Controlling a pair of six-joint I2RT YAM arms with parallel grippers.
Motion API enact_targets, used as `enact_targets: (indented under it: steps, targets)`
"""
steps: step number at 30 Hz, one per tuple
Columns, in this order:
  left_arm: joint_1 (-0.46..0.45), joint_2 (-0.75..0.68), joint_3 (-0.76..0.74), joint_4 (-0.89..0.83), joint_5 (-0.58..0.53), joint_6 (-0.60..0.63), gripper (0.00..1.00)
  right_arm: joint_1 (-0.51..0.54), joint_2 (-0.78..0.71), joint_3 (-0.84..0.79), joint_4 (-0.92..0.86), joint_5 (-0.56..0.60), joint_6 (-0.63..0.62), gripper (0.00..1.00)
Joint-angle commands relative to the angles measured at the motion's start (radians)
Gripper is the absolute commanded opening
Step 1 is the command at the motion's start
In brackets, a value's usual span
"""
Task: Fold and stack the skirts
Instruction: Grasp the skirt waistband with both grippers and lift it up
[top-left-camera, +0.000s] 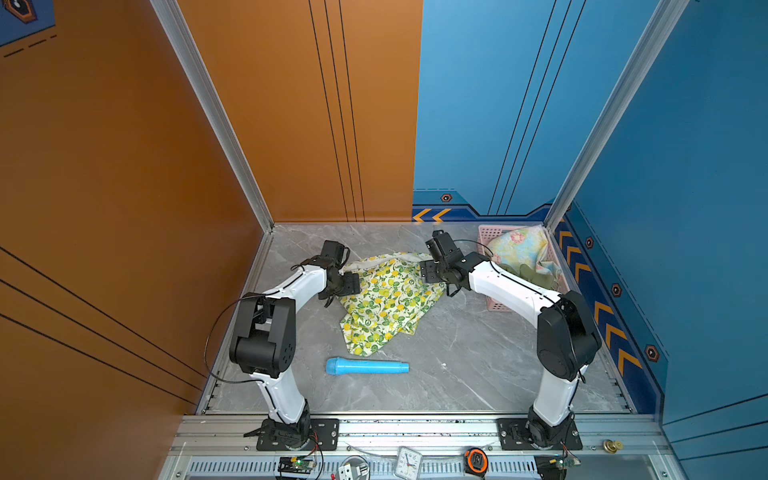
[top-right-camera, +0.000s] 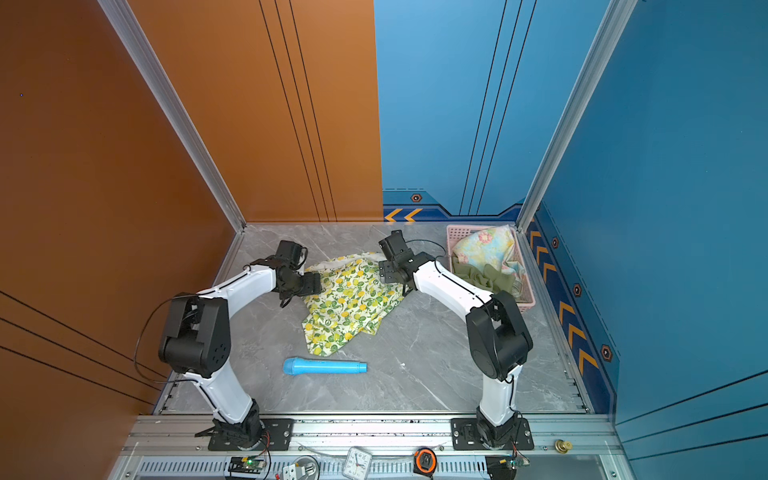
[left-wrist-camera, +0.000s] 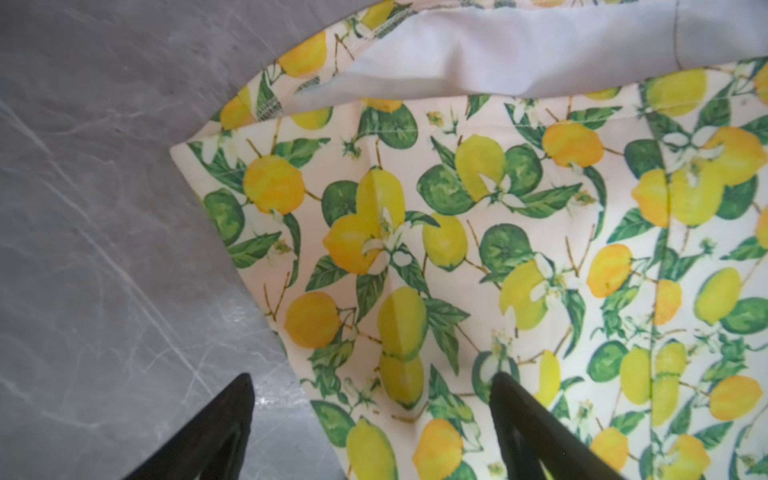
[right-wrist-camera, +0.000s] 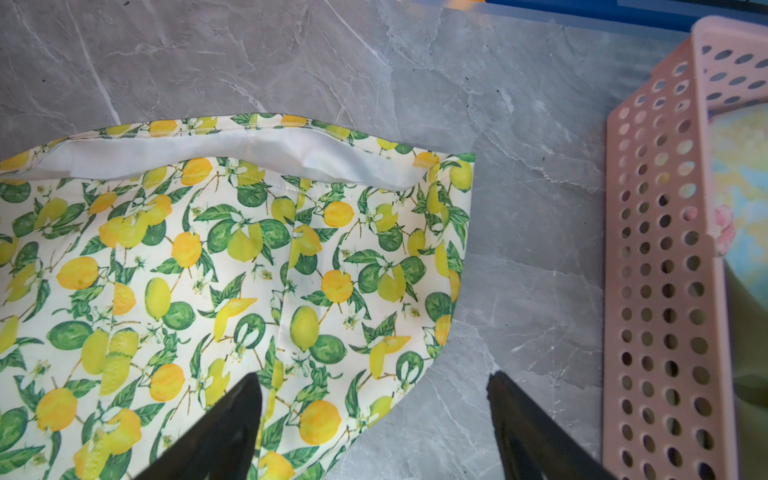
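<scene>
Barely getting going on this one, I'd say: nothing is looking folded and no stack is forming yet.

Starting at the left, the left gripper (top-left-camera: 347, 286) is hanging at the 10 o'clock edge of the lemon skirt (top-left-camera: 386, 303). Its jaws are gaping wide and gripping nothing. In the left wrist view one finger is sitting over bare table (top-left-camera: 457, 353) and the other over the print, so it's straddling the hem side. The lemon skirt itself is lying around the middle of the table, spread out but rumpled. At its 6 o'clock a blue tube (top-left-camera: 368, 366) is lying on its side, close to the skirt but apart from it.

Moving right, the right gripper (top-left-camera: 430, 271) is hovering at the skirt's 2 o'clock corner, jaws also spread wide and empty, one finger over cloth and one over marble.

Over at the table's 2 o'clock corner, the pink basket (top-left-camera: 484, 232) is holding the pastel floral skirt (top-left-camera: 519, 245) and the olive skirt (top-left-camera: 532, 274), both bunched up, so those two are waiting their turn.

Looks-wise, the lemon skirt is showing its waist opening gaping a bit at 12 o'clock, with white lining peeking out. Soft creases are running through the print, and the lower end is crumpling toward 7 o'clock.
</scene>
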Motion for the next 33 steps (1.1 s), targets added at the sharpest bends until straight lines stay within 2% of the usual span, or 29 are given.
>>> enact_targets:
  steps: [1, 2, 5, 7, 8, 13, 20, 23, 25, 26, 27, 28, 29, 33]
  targets:
    - [-0.027, 0.038, 0.031, 0.035, 0.028, -0.04, 0.83, -0.011, 0.027, -0.015, -0.029, -0.013, 0.021, 0.85]
    - [-0.031, 0.05, 0.033, 0.05, 0.026, -0.047, 0.77, -0.014, 0.028, -0.017, -0.026, -0.018, 0.021, 0.85]
    - [-0.039, 0.091, 0.042, 0.107, 0.037, -0.06, 0.46, -0.02, 0.039, -0.019, -0.021, -0.031, 0.023, 0.85]
    - [-0.045, 0.114, 0.065, 0.132, 0.045, -0.061, 0.14, -0.024, 0.047, -0.017, -0.018, -0.036, 0.024, 0.85]
    - [-0.05, 0.119, 0.076, 0.143, 0.045, -0.061, 0.01, -0.026, 0.053, -0.016, -0.013, -0.039, 0.024, 0.85]
    - [-0.059, 0.091, 0.097, 0.155, 0.048, -0.055, 0.0, -0.056, 0.106, 0.027, -0.006, -0.082, 0.049, 0.85]
    - [-0.056, -0.016, 0.041, 0.176, 0.052, -0.041, 0.0, -0.107, 0.22, 0.14, -0.006, -0.063, 0.113, 0.81]
    - [-0.055, -0.052, 0.027, 0.197, 0.058, -0.041, 0.0, -0.116, 0.319, 0.21, 0.005, -0.084, 0.114, 0.79]
    - [-0.051, -0.074, 0.034, 0.208, 0.065, -0.045, 0.0, -0.121, 0.368, 0.257, 0.032, -0.112, 0.103, 0.68]
    - [-0.049, -0.083, 0.043, 0.21, 0.07, -0.047, 0.0, -0.124, 0.387, 0.277, 0.055, -0.136, 0.094, 0.5]
    - [-0.049, -0.095, 0.056, 0.21, 0.079, -0.048, 0.0, -0.128, 0.4, 0.307, 0.061, -0.149, 0.09, 0.25]
    - [-0.047, -0.108, 0.067, 0.209, 0.083, -0.05, 0.0, -0.129, 0.398, 0.32, 0.06, -0.148, 0.082, 0.06]
    - [-0.047, -0.129, 0.078, 0.208, 0.085, -0.05, 0.0, -0.128, 0.382, 0.32, 0.061, -0.14, 0.072, 0.0]
    - [-0.044, -0.211, 0.111, 0.195, 0.087, -0.043, 0.0, -0.117, 0.263, 0.311, 0.067, -0.083, 0.021, 0.0]
